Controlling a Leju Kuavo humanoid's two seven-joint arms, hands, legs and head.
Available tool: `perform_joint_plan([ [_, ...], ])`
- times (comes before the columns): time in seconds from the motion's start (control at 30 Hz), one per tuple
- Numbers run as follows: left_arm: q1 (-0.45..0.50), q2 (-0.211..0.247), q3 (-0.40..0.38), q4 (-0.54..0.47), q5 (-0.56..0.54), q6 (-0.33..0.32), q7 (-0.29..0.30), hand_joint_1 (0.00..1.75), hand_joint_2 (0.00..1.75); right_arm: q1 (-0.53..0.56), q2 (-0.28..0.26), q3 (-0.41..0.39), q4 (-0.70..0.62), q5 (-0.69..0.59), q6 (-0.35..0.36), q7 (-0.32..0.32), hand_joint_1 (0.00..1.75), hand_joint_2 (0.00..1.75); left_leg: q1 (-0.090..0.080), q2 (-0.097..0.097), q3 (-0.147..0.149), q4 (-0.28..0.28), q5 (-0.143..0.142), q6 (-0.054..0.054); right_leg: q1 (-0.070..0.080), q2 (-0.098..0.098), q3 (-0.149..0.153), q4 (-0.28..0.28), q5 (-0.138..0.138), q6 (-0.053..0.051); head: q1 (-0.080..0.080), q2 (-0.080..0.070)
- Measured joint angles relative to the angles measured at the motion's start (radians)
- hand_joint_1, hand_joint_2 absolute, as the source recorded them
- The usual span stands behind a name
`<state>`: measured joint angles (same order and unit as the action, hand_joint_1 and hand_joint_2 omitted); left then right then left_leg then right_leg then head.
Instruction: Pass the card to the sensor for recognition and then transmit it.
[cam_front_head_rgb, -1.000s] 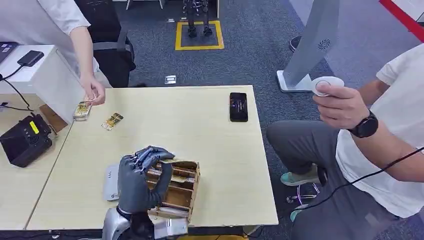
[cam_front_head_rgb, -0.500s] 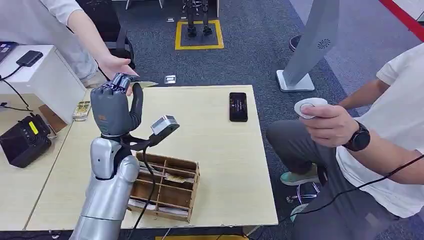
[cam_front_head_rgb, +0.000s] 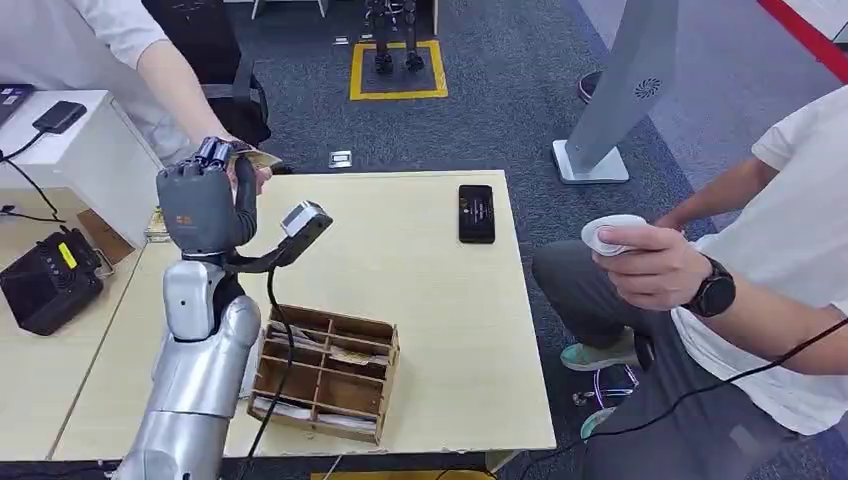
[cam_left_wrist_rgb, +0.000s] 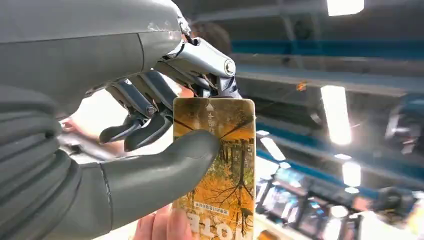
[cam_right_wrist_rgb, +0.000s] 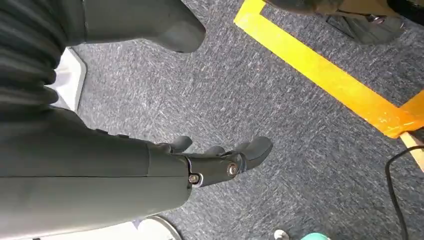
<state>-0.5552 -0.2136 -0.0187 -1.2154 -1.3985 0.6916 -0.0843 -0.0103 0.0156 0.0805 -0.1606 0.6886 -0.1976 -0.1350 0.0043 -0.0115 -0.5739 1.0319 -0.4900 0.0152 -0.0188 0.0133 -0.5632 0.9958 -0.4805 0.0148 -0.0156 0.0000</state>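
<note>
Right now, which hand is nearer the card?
Left. The left hand holds the card, pinched between thumb and fingers, raised toward a person's hand. The right hand hangs over the carpet, holding nothing, away from the card.

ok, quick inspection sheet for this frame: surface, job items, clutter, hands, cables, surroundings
Surface: pale wood table, beside a second table on the robot's left.
Job's things: card pinched in the left hand, raised over the table's far left corner; a person's hand meets it there. Sensor: cannot tell which item it is.
Clutter: wooden divided box with cards in it, black phone, card stack.
Hands: left hand's thumb and fingers clamp the card; right hand hangs over the carpet, holding nothing, fingers loosely curled.
Cables: black cable along the left arm; another across the seated person's lap.
Surroundings: seated person holding a white round device, black box device, grey carpet, yellow floor marking.
</note>
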Motion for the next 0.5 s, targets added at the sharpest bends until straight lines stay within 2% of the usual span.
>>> perform_joint_plan([
  [0.03,-0.001,0.006,0.001,0.007,-0.005,0.0,0.006,1.64,1.75,0.0,0.0,0.0,0.0,0.0,0.001,0.0,0.0,1.75,0.0,0.0,0.0,0.0,0.0,0.0,0.0,0.0,0.0,0.0,0.0,0.0,0.0,0.0],
  [0.07,-0.001,0.01,0.003,0.011,-0.006,0.0,0.009,0.23,1.75,0.0,0.0,0.0,0.0,0.001,0.001,0.0,0.0,1.75,0.0,0.0,0.0,0.0,0.0,0.0,0.0,0.0,0.0,0.0,0.0,0.0,0.0,0.0],
  [0.1,-0.001,0.013,0.006,0.014,-0.006,0.0,0.01,0.0,1.75,0.0,0.0,0.0,0.0,0.001,0.001,0.0,0.0,1.75,0.0,0.0,0.0,0.0,0.0,0.0,0.0,0.0,0.0,0.0,0.0,0.0,0.0,0.0],
  [0.5,-0.001,0.031,0.011,0.021,-0.027,0.001,0.008,0.0,1.75,-0.001,-0.002,0.0,0.0,0.006,0.003,0.001,0.0,1.75,0.0,0.0,-0.001,0.0,0.0,0.0,0.0,0.0,0.0,0.0,0.0,0.0,0.0,0.0],
])
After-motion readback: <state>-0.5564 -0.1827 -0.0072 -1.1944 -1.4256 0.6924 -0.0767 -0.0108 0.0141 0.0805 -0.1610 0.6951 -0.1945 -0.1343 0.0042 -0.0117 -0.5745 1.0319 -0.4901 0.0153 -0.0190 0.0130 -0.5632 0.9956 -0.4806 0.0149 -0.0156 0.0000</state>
